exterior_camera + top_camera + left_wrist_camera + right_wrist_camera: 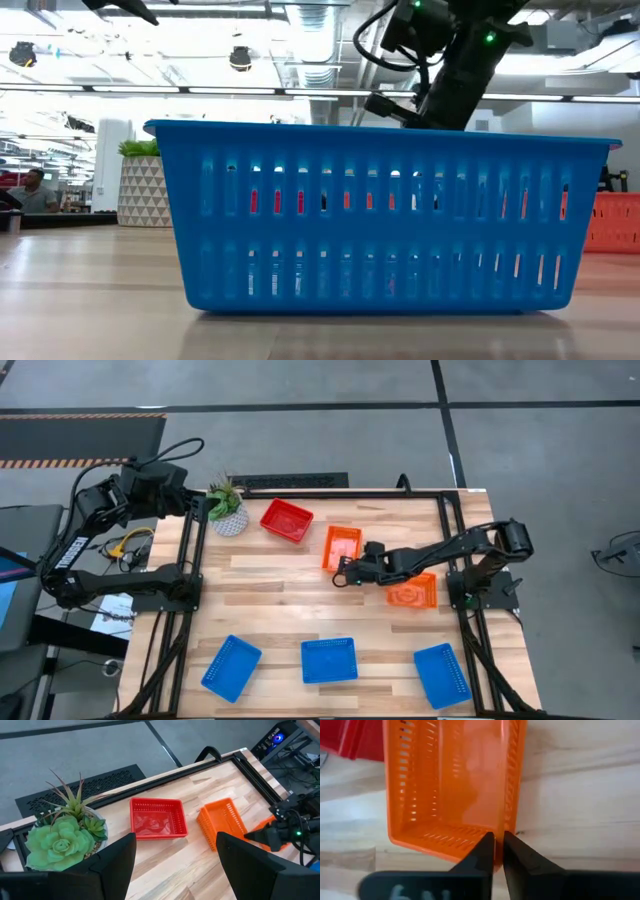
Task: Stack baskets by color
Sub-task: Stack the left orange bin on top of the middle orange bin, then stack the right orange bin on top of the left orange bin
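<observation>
One orange basket (342, 547) lies flat on the table at mid-back, and a second orange one (412, 592) sits to its right, under my right arm. A red basket (287, 520) stands at the back, beside the plant. Three blue baskets (231, 667) (329, 660) (442, 675) line the near edge. My right gripper (498, 845) points down at the first orange basket's near right corner (506, 831), its fingers only a little apart, one on each side of the wall. My left gripper (176, 840) hangs open above the back left corner. My right gripper comes slanting down from the table's right side. It stands over the near right corner of the orange basket's rim (509, 822), one finger (482, 851) on the inner side and the other on the outer side. I cannot tell whether either finger touches the wall. The basket rests flat on the table.
A green plant in a white pot (228, 508) stands at the back left, close to the red basket. A black frame (440, 495) runs along the table's edges. In the low view the middle blue basket (385, 215) fills the front. A person (35, 190) sits far off in the room.
</observation>
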